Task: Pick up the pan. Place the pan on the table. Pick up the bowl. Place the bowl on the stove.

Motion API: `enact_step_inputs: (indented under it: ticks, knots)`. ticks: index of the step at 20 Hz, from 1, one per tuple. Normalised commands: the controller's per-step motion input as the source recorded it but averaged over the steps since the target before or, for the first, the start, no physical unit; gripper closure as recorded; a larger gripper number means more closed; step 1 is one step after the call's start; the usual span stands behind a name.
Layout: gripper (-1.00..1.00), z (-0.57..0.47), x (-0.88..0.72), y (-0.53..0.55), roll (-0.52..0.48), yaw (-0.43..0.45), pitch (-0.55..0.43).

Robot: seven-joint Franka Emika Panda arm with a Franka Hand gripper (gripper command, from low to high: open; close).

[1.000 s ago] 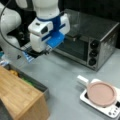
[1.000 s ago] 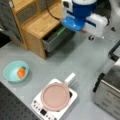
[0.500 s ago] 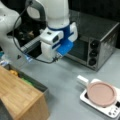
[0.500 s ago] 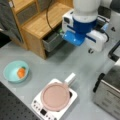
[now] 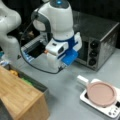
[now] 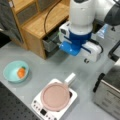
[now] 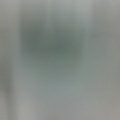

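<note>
The dusty-pink pan lies on the white stove, its short white handle pointing toward the arm. My gripper hangs over the grey table, short of the pan's handle and touching nothing. The light-teal bowl sits on the table at a front view's left with a small orange thing inside. The wrist view gives only a plain grey blur.
A silver-black toaster oven stands close behind the stove. A light wooden block with an open grey drawer sits on the other side of the arm.
The arm has come down and moved toward the stove and pan. The pan, stove and bowl have not moved.
</note>
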Motion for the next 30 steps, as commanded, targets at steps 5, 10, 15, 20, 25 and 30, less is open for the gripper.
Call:
enact_step_inputs:
  ticks: [5, 10, 15, 20, 25, 30]
  knots:
    - [-1.0, -0.06, 0.29, 0.0, 0.032, -0.149, 0.048]
    - [-1.0, -0.01, 0.42, 0.04, -0.009, -0.185, 0.12]
    - [-1.0, -0.01, 0.6, 0.07, -0.014, -0.159, 0.156]
    - [-1.0, 0.05, 0.51, 0.07, -0.019, -0.119, 0.171]
    - [-1.0, 0.11, 0.22, 0.09, -0.081, -0.119, 0.105]
    - [-1.0, 0.07, 0.11, 0.18, -0.074, -0.055, 0.126]
